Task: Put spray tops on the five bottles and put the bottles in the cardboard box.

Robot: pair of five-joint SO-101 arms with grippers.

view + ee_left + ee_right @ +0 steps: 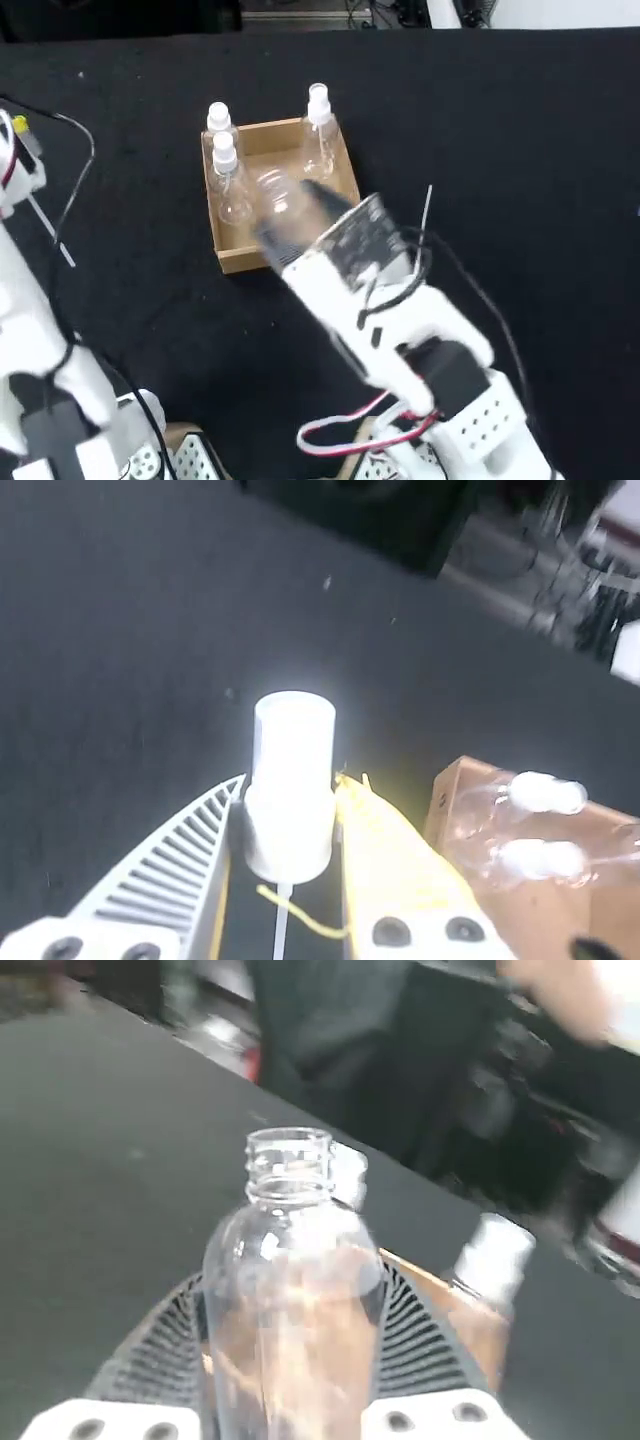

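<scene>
High view looked down on the black desk (520,130), where the cardboard box (232,258) sat open with three capped bottles at its far side: one at the far left corner (218,122), one just in front of it (227,170), one at the far right corner (319,125); whether the left corner one stood inside the wall or just beyond it, I could not tell. The right arm (400,330) came in from the near right edge, and its jaws were clamped on an uncapped bottle (275,195) over the middle of the box; that bottle was a blur, and I could not make out whether its base touched the box floor. Right wrist view gave it plainer: upright, clear, with a bare threaded neck and a ribbed finger (420,1330) pressed to each side; its lower half was cut off by the frame. The left arm (30,330) stood at the left edge, mostly cut off, well apart from the box. Left wrist view had its jaws closed on a white spray top (290,780), held upright between a white finger (170,875) and a yellow one (390,870); the thin dip tube (280,925) hung below and ran out of frame.
</scene>
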